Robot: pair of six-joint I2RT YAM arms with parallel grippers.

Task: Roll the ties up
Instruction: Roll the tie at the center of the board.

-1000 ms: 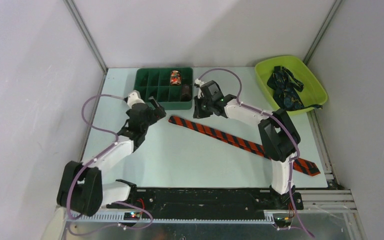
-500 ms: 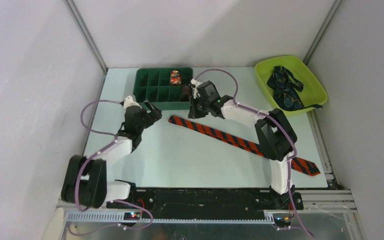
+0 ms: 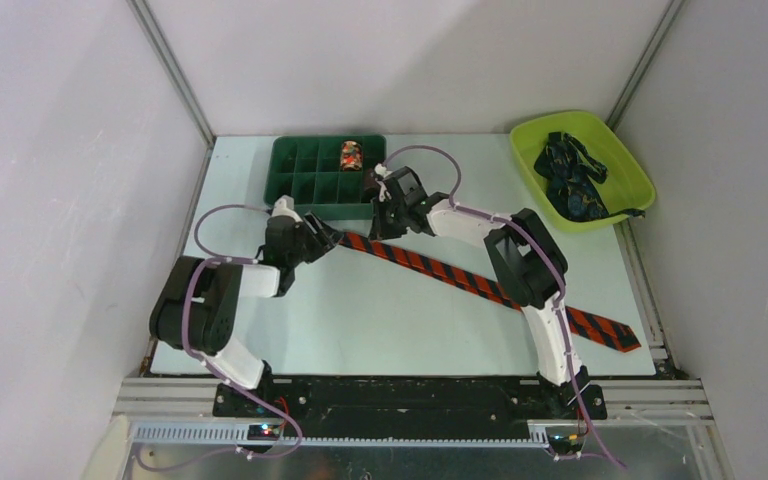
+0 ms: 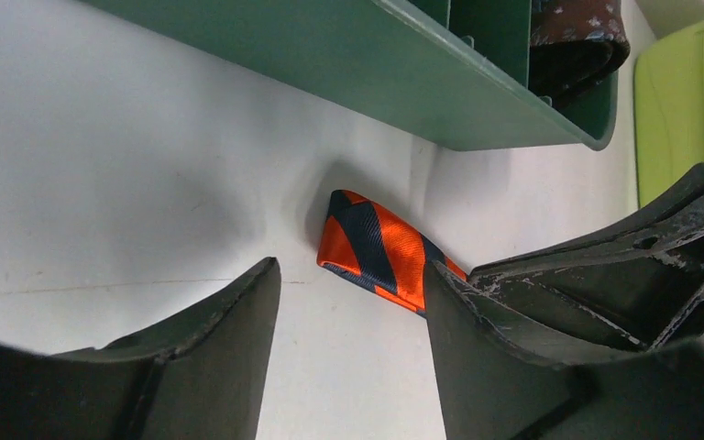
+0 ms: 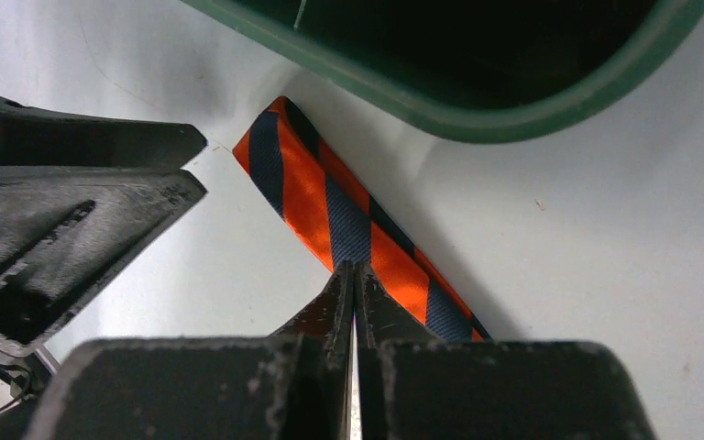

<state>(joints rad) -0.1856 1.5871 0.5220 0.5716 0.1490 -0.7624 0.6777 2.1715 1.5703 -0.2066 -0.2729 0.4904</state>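
A red-orange tie with dark diagonal stripes (image 3: 460, 275) lies flat across the table, from below the green tray down to the right front edge. Its narrow end (image 4: 371, 247) sits just beyond my left gripper (image 4: 350, 275), which is open with one finger (image 4: 211, 357) on each side of it. My right gripper (image 5: 353, 270) is shut, and its tips press down on the tie (image 5: 330, 211) a short way from that end. In the top view the left gripper (image 3: 325, 240) and the right gripper (image 3: 385, 222) flank the tie's end.
The green compartment tray (image 3: 295, 165) stands right behind both grippers, holding a colourful rolled tie (image 3: 350, 155) and a dark brown one (image 4: 577, 37). A lime bin (image 3: 620, 150) at the back right holds dark navy ties (image 3: 570, 180). Purple cables loop over both arms.
My left arm swung in to the right, bringing its gripper to the tie's narrow end with the jaws narrowing. My right gripper moved down and left onto the tie and closed.
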